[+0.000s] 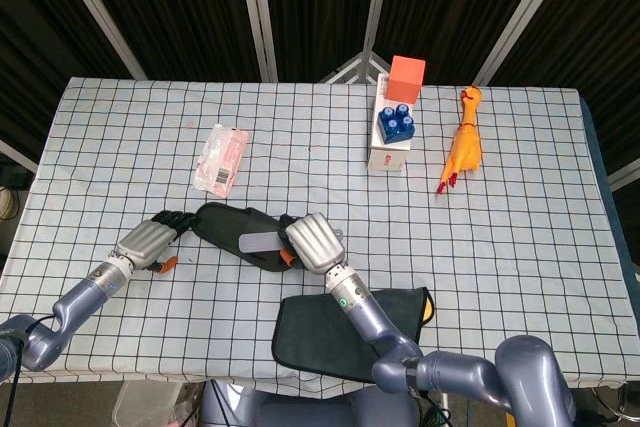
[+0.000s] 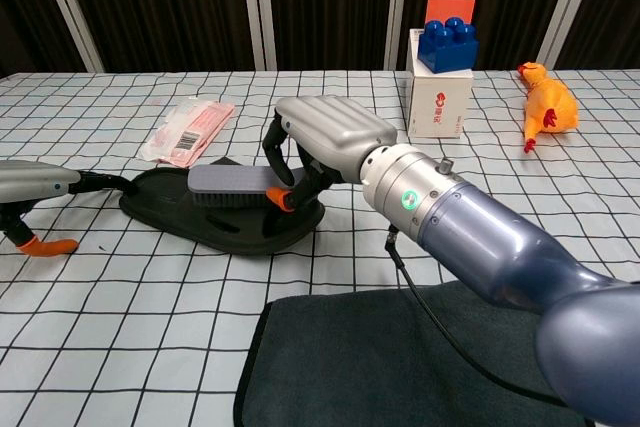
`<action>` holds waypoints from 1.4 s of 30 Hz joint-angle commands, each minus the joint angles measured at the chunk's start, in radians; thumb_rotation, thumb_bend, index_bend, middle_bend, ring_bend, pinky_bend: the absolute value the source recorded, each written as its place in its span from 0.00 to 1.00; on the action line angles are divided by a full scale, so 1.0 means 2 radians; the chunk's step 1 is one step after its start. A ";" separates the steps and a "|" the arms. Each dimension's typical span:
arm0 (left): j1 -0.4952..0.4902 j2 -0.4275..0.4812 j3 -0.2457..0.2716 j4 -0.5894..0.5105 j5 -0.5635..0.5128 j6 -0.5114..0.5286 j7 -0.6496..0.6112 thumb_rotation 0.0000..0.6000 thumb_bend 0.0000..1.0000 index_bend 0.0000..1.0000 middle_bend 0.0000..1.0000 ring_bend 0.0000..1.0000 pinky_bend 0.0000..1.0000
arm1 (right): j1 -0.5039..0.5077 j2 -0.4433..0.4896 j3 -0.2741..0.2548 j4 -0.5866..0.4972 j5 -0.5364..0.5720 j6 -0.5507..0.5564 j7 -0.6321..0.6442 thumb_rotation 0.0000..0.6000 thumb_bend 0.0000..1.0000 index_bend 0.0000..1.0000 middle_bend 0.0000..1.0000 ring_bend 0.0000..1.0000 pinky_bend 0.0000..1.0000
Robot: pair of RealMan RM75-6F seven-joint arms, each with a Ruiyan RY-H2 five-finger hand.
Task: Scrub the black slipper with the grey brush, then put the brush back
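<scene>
- My right hand (image 2: 322, 133) grips one end of the grey brush (image 2: 232, 182), fingers curled around it, at centre frame in the chest view.
- The brush lies bristles-down on the black slipper (image 2: 218, 210), left of centre on the checked table (image 1: 520, 217).
- My left hand (image 1: 150, 243) holds the slipper's far-left end, fingers (image 1: 172, 219) reaching onto its edge.

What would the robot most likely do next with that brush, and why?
Probably another short stroke along the slipper. The right hand holds the grey brush with its bristles down on the slipper's upper side, near the middle, while the left hand rests at the slipper's far end, apparently steadying it. Nothing suggests that the brush is about to be set down.
</scene>
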 commanded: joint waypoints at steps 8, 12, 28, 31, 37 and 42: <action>0.000 0.002 0.001 -0.003 0.000 0.003 0.000 1.00 0.59 0.00 0.00 0.00 0.00 | 0.000 -0.004 0.004 0.027 0.007 -0.004 -0.006 1.00 0.97 0.79 0.77 0.65 0.67; 0.002 0.005 0.002 -0.006 -0.001 0.004 0.001 1.00 0.59 0.00 0.00 0.00 0.00 | -0.003 -0.001 0.005 0.034 0.007 -0.002 -0.006 1.00 0.97 0.79 0.77 0.65 0.67; 0.014 0.030 -0.004 -0.045 0.004 0.047 0.004 1.00 0.47 0.00 0.00 0.00 0.00 | -0.027 0.038 -0.001 -0.002 -0.003 0.025 -0.023 1.00 0.97 0.79 0.77 0.65 0.67; 0.021 0.045 -0.003 -0.065 0.015 0.074 -0.003 1.00 0.32 0.00 0.00 0.00 0.00 | -0.037 0.056 -0.005 -0.026 -0.006 0.036 -0.034 1.00 0.97 0.79 0.77 0.65 0.67; 0.056 0.095 0.010 -0.116 0.052 0.164 -0.034 1.00 0.23 0.00 0.00 0.00 0.00 | -0.076 0.110 -0.017 -0.095 -0.003 0.064 -0.042 1.00 0.97 0.79 0.77 0.65 0.67; 0.088 0.128 0.029 -0.142 0.076 0.222 -0.046 0.99 0.22 0.00 0.00 0.00 0.00 | -0.102 0.146 -0.027 -0.126 0.001 0.079 -0.043 1.00 0.97 0.79 0.77 0.65 0.67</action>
